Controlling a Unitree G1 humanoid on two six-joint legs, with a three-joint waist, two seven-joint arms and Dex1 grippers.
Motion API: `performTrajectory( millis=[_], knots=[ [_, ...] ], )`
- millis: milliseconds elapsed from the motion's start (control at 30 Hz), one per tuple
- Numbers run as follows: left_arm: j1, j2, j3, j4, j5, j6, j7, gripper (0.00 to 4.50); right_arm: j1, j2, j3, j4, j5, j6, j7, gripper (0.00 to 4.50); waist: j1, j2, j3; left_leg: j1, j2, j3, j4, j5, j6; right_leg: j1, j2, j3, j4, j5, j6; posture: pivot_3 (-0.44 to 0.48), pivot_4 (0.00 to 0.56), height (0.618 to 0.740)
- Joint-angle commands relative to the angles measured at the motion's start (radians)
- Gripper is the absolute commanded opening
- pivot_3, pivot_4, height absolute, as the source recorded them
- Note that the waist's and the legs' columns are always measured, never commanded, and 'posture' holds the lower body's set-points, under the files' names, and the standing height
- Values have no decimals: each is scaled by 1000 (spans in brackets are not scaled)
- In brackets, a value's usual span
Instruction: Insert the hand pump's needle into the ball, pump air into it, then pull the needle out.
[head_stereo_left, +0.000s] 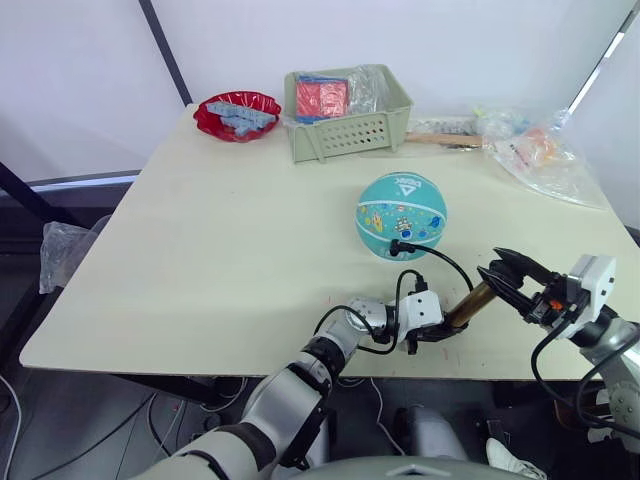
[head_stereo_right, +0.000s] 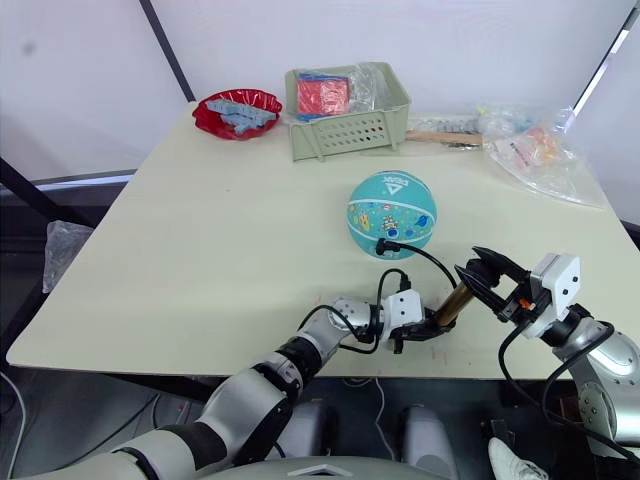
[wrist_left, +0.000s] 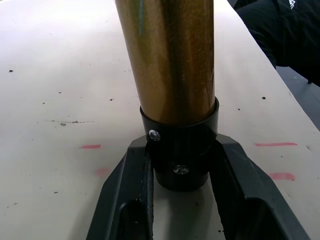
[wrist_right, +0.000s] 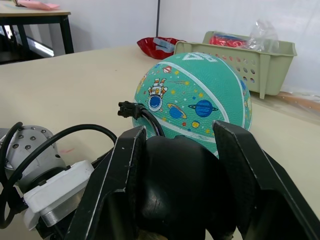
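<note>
The teal ball (head_stereo_left: 402, 215) rests on the table right of centre. The hand pump (head_stereo_left: 470, 303), a gold cylinder, is held up tilted near the front edge. My left gripper (wrist_left: 181, 150) is shut on its black lower end cap (wrist_left: 180, 150). My right gripper (wrist_right: 180, 132) is shut on the black handle (wrist_right: 175, 185) at the pump's other end. The thin black hose (head_stereo_left: 445, 262) arcs from the pump to a black fitting (head_stereo_left: 400, 245) hanging free in front of the ball. The needle's pin is not in sight.
A green basket (head_stereo_left: 348, 120) with red packets and a red bowl (head_stereo_left: 237, 113) stand at the back. Plastic bags (head_stereo_left: 545, 150) and a wooden-handled tool (head_stereo_left: 440, 138) lie at the back right. The table's front edge (head_stereo_left: 300, 362) runs just below the pump.
</note>
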Motion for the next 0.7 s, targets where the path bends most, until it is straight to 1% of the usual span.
performTrajectory(
  millis=[33, 167, 333, 467, 600, 700],
  knots=[
    [31, 26, -43, 63, 58, 37, -16, 1085, 12, -29, -34, -14, 82, 106, 4, 1601, 0, 2, 2, 0, 0, 0, 0, 0, 0, 0, 0, 0, 0, 0, 0, 0, 150, 740],
    [29, 25, -42, 66, 59, 36, -14, 1085, -28, -62, -97, -55, 157, 164, -8, 1601, 2, 7, 6, -1, 0, 0, 0, 0, 0, -1, -1, 0, 0, 0, 0, 0, 150, 740],
    [29, 26, -44, 66, 59, 36, -15, 1085, -114, -125, -208, -90, 274, 251, -37, 1601, 2, 14, 11, -2, -2, 1, 0, 0, 0, -2, -2, 1, 0, 0, 0, 0, 150, 740],
    [30, 26, -45, 66, 59, 36, -14, 1085, -180, -199, -301, -97, 350, 304, -32, 1601, 2, 15, 14, -3, -2, 2, 0, 0, 0, -1, -2, 1, 0, 0, 0, 0, 150, 740],
    [30, 26, -46, 66, 60, 36, -14, 1085, -221, -242, -346, -94, 379, 333, -37, 1600, 2, 15, 16, -3, -3, 2, 0, 0, 0, -2, -2, 1, 0, 0, 1, 0, 150, 740],
    [31, 26, -47, 66, 61, 35, -15, 1085, -281, -292, -395, -75, 406, 354, -41, 1600, 2, 16, 18, -3, -3, 2, 0, 0, 0, -2, -2, 1, 0, 0, 1, 0, 150, 740]
  ],
)
